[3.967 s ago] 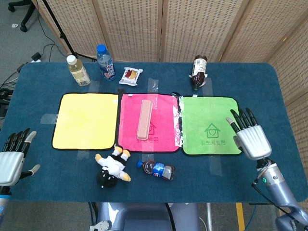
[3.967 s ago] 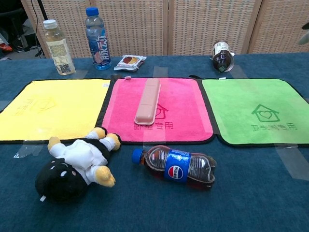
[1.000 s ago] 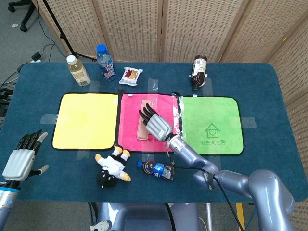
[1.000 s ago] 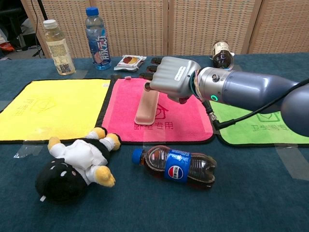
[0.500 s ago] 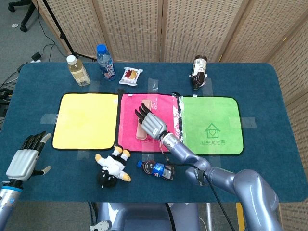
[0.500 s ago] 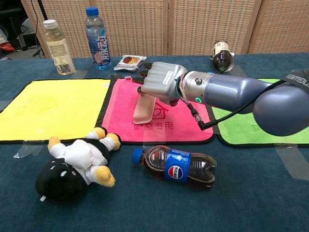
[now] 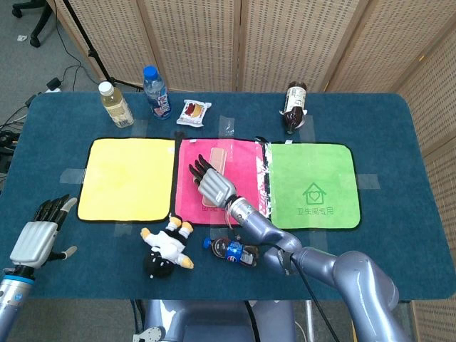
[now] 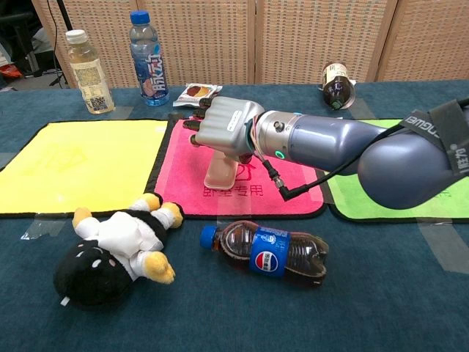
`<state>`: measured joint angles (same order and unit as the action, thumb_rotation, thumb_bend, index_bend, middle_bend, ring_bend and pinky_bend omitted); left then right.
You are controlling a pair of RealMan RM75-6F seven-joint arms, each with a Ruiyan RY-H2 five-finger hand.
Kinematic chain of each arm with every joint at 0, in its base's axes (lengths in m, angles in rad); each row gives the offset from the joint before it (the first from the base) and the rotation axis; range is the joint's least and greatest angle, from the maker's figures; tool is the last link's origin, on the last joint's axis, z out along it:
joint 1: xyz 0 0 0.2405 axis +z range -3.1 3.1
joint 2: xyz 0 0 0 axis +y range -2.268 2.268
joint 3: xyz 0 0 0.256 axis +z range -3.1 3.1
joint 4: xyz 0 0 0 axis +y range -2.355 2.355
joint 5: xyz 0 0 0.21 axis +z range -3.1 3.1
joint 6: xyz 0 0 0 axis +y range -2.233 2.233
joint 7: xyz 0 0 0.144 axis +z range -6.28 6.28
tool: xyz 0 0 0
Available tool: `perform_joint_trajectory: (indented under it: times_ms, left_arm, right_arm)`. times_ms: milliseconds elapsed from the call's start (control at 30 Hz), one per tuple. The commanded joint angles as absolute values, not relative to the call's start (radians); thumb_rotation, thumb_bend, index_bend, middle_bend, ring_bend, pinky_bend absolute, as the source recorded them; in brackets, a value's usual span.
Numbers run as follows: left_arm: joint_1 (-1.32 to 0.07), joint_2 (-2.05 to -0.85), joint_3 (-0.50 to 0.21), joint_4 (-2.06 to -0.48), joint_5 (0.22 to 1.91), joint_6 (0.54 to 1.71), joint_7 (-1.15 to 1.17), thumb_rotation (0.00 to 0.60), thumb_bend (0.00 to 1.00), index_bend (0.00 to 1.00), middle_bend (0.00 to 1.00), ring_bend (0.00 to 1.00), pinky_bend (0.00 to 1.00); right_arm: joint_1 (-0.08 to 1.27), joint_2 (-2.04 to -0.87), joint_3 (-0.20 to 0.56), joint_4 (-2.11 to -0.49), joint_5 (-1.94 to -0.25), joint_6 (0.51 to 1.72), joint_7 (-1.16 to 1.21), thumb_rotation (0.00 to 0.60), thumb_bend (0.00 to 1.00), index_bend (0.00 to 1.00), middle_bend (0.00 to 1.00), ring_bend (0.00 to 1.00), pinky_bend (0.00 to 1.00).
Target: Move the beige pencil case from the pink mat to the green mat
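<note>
The table (image 7: 399,142) holds three mats in a row, and the right hand (image 7: 211,185) hangs over the middle one, the pink mat (image 7: 242,171), with the green mat (image 7: 313,187) off to its right side and close beside it. Directly beneath that hand lies the beige pencil case (image 8: 221,170), flat on the pink mat; its far end shows beyond the fingertips. The fingers are spread and extended above the case, gripping nothing; whether they touch it cannot be told. The left hand (image 7: 34,240) idles far off, fingers apart, holding nothing. So nothing is done yet: grasp, carry and placing remain.
</note>
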<state>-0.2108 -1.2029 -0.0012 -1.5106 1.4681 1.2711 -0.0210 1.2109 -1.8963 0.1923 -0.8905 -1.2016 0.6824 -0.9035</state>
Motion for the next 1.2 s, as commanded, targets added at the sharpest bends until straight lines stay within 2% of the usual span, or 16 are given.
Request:
perform_joint_trajectory:
  times_ms: [33,533,1200]
  left_arm:
    - [-0.211,-1.203,0.001,-1.511,1.471,1.271,-0.022,0.600,0.16,0.00,0.00,0.00,0.00]
    - [-0.217,-1.206,0.011,-1.512,1.480,1.263,-0.024,0.600,0.16,0.00,0.00,0.00,0.00]
    - [-0.219,-1.210,0.022,-1.516,1.498,1.266,-0.025,0.600,0.16,0.00,0.00,0.00,0.00]
  right_arm:
    - [1.213,-1.903,0.188,-0.877,-1.198,0.676,-0.898,0.600,0.62,0.16,0.00,0.00,0.00]
    - [1.197,-1.916,0.171,-0.786,-1.167,0.658,-0.883,0.600,0.62,0.16,0.00,0.00,0.00]
    - [1.143,-1.867,0.172,-0.842,-1.043,0.699,-1.014,0.600,0.61,0.16,0.00,0.00,0.00]
